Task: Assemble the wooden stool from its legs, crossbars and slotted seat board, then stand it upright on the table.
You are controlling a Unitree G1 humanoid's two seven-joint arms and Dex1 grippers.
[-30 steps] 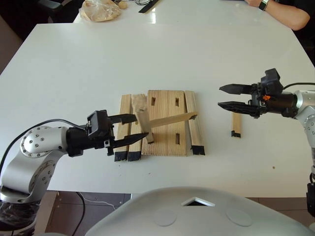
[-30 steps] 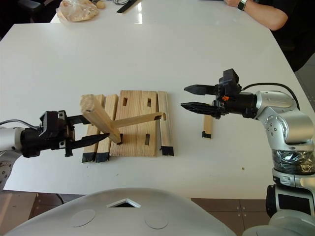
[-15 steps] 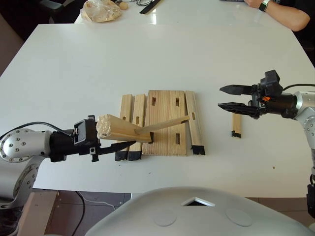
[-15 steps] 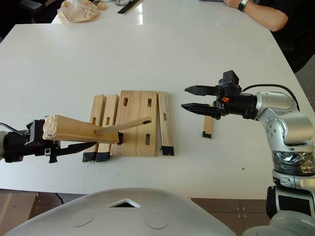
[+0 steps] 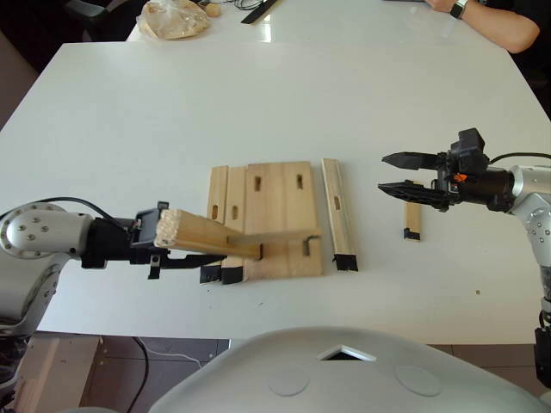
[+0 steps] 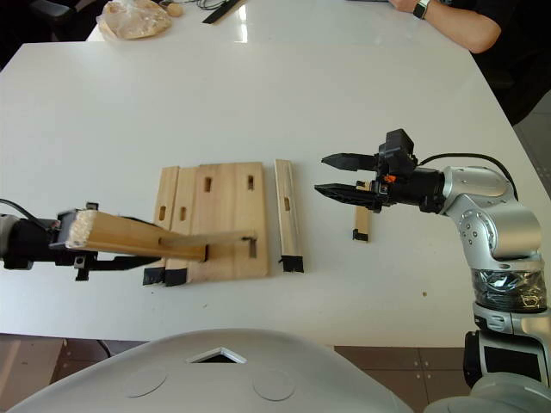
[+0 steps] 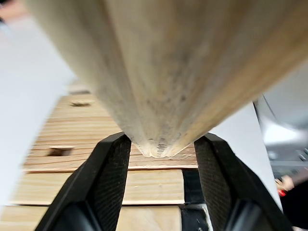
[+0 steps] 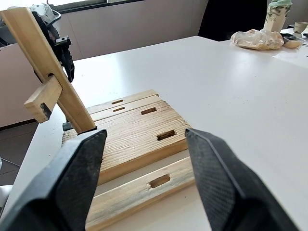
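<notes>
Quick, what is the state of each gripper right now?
Left gripper: shut on the wooden leg, which carries a crossbar.
Right gripper: open, holding nothing.

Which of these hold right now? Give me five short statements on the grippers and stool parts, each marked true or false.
1. The left gripper is shut on a held leg with a crossbar plugged into it. True.
2. The right gripper holds a crossbar. False: it is open and empty, and the short crossbar lies on the table near it.
3. The seat board lies flat on the table. True.
4. The lone leg right of the seat board touches the board's edge. False: a strip of bare table shows between them.
5. The leg pair lies side by side left of the seat board. True.
</notes>
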